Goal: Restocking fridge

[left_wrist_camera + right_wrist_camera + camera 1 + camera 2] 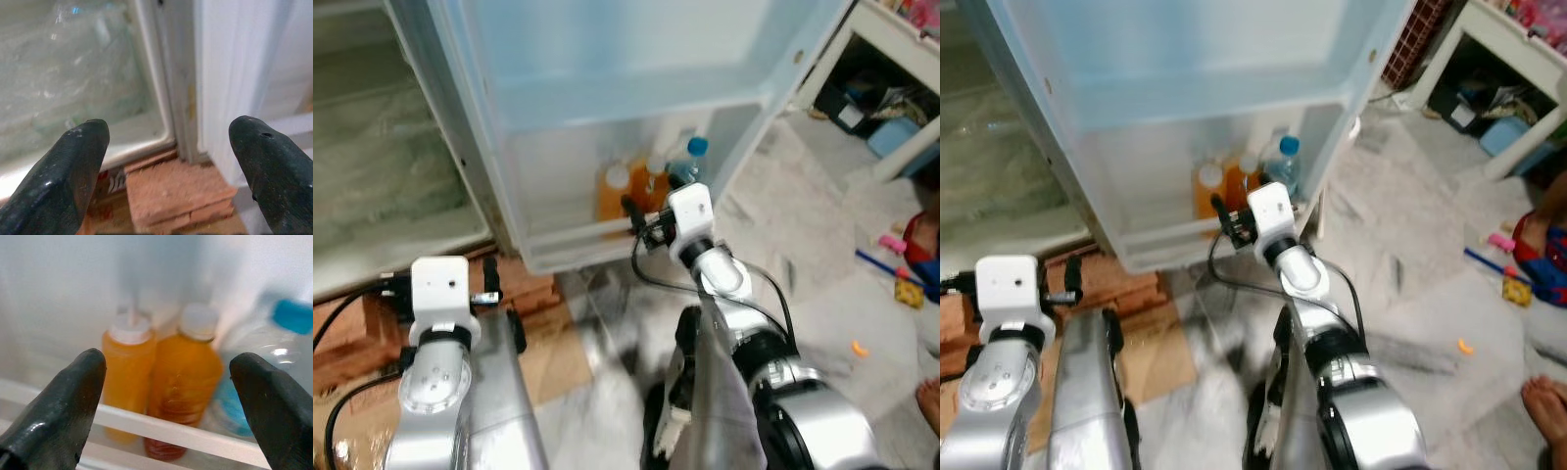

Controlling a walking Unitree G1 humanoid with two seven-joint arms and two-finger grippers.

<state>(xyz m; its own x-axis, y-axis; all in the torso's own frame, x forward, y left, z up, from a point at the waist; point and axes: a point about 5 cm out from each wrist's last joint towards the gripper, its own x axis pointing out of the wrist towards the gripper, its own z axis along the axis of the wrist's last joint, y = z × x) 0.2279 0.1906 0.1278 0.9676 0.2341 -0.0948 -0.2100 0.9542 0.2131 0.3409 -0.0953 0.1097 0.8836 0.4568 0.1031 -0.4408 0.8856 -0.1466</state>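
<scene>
From the head cameras, the fridge door [607,117] stands swung open, and its lowest door shelf [578,240] holds two orange juice bottles [617,191] with white caps and a clear water bottle [690,162] with a blue cap, all upright and close together. The right gripper [631,217] is stretched out to the front rail of that shelf, just before the juice bottles, on a silver arm with a black cable looping below it. The left gripper [492,284] is held low near the bottom corner of the fridge body, above a stack of reddish bricks [372,323] and a sheet of cardboard [553,367] on the pale floor [822,255]. To the right a white table [891,39] stands with clutter under it, and small toys [891,245] lie scattered on the floor. In the left wrist view the jaws stand wide apart with nothing between them, facing the fridge's lower drawer front [73,73], the door's edge and the bricks beneath. In the right wrist view the jaws are likewise spread wide and hold nothing; between the fingers [58,401] the two juice bottles stand side by side behind the white shelf rail [171,428], touching or nearly so, with the water bottle just beside them.
</scene>
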